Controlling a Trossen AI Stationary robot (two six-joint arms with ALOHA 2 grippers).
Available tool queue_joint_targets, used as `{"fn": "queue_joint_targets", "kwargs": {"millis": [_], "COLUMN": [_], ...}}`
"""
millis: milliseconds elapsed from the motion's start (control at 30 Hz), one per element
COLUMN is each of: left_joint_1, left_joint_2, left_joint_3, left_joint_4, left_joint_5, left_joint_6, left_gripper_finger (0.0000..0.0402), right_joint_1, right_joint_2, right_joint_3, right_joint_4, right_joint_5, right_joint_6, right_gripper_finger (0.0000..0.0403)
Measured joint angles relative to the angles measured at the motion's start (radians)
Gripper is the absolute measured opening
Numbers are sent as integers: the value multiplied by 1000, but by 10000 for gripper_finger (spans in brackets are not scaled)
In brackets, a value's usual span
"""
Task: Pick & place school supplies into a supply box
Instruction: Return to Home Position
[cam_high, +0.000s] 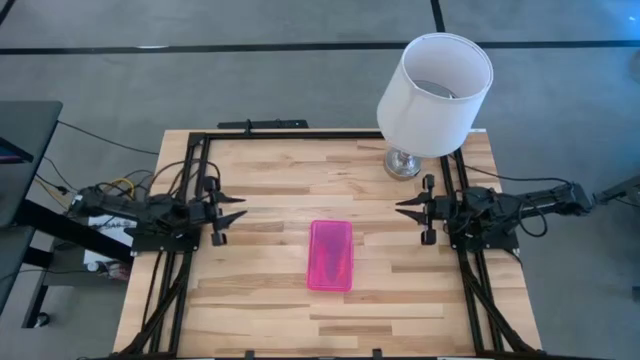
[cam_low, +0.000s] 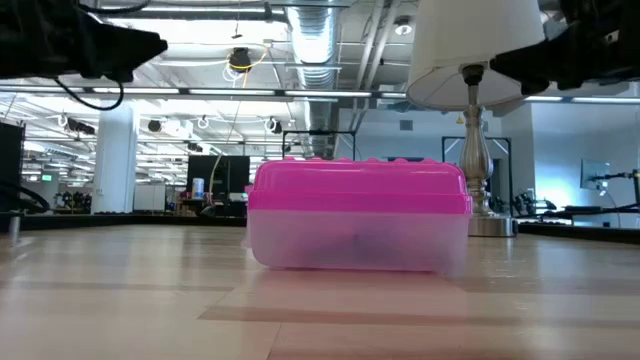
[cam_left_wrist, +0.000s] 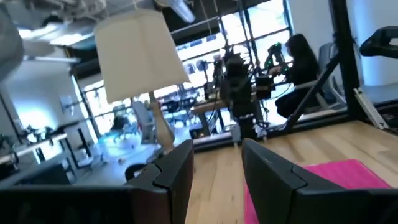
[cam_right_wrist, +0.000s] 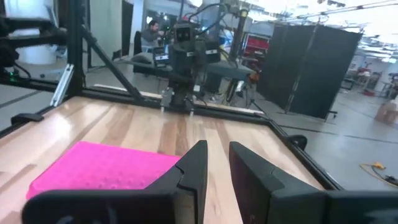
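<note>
The supply box (cam_high: 331, 256), a clear case with a bright pink textured lid, rests flat on its base at the table's middle; it also shows in the low view (cam_low: 358, 213), with its lid in both wrist views (cam_left_wrist: 339, 175) (cam_right_wrist: 102, 169). The lid is on. No pens, pencils or scissors show loose on the table. My left gripper (cam_high: 238, 213) hovers open at the table's left side, pointing toward the box. My right gripper (cam_high: 403, 209) hovers mostly shut at the right side, facing it.
A lamp with a white shade (cam_high: 436, 92) and a metal base (cam_high: 404, 163) stands at the table's far right corner, close behind the right arm. Black frame rails (cam_high: 190, 190) run along the table's left, right and far edges. Bare wood surrounds the box.
</note>
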Motion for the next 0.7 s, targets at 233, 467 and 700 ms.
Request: {"fn": "queue_joint_targets", "kwargs": {"millis": [233, 467, 700], "left_joint_1": [142, 224, 230], "left_joint_2": [-24, -24, -24], "left_joint_3": [-1, -2, -3], "left_joint_4": [-39, -152, -209], "left_joint_5": [118, 190, 186], "left_joint_6": [2, -46, -57], "left_gripper_finger": [132, 132, 132], "right_joint_1": [-48, -83, -93], "right_joint_2": [-50, -57, -65], "right_joint_3": [-62, -115, -121], "right_joint_4": [22, 32, 6], "right_joint_5": [-45, -91, -98], "right_joint_6": [14, 31, 6], "right_gripper_finger": [63, 63, 63]}}
